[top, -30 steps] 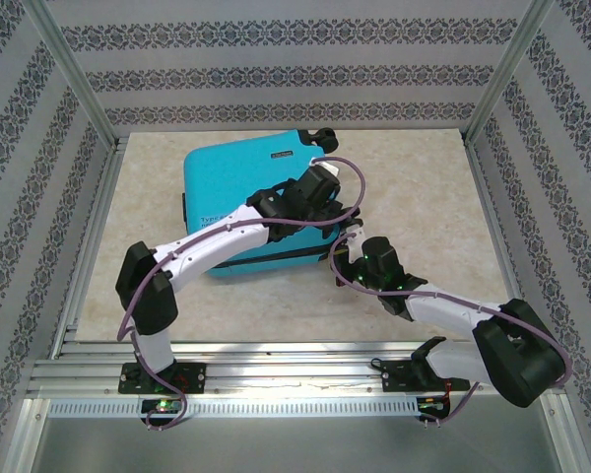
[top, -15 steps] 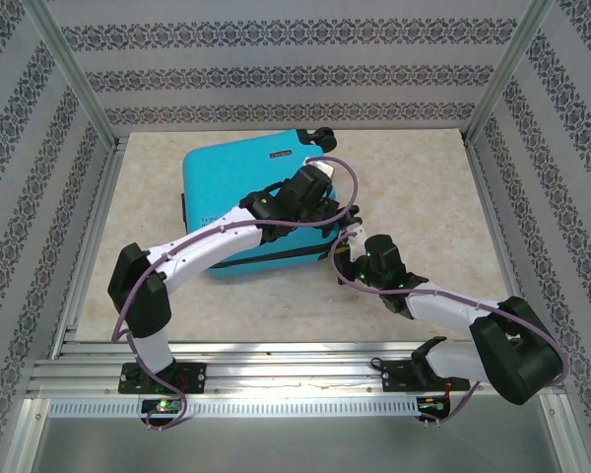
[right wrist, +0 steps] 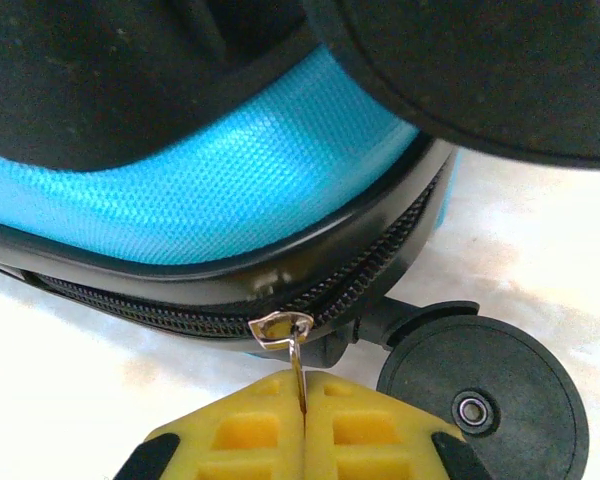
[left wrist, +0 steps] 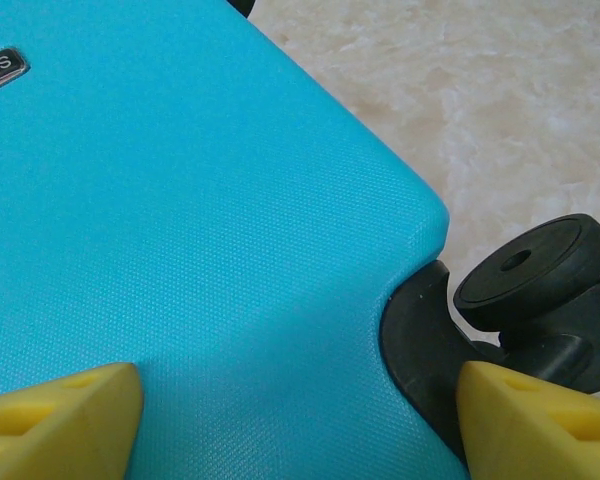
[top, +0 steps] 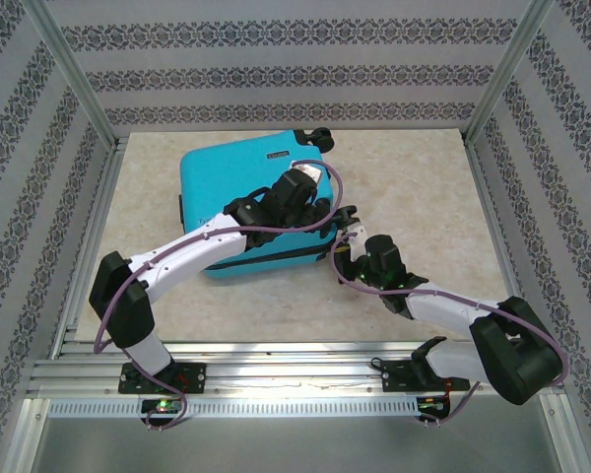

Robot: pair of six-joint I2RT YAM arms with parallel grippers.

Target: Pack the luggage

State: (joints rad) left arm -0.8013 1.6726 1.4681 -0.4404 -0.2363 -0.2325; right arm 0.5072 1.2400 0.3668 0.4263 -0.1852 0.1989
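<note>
Top external: luggage [top: 236, 197], turquoise hard shell, lid down, flat on the table [top: 424, 197], toward its far-left corner.
Left wrist: left gripper [left wrist: 300, 420] wide open, empty, over the shell beside a black wheel [left wrist: 535, 270].
Right wrist: right gripper [right wrist: 305, 420] pinched on the zip pull [right wrist: 297, 365].
Advice: draw the pull along the track, not outward.

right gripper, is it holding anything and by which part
The right gripper pinches the thin metal tab of the zipper pull on the luggage, beside a wheel.
</note>
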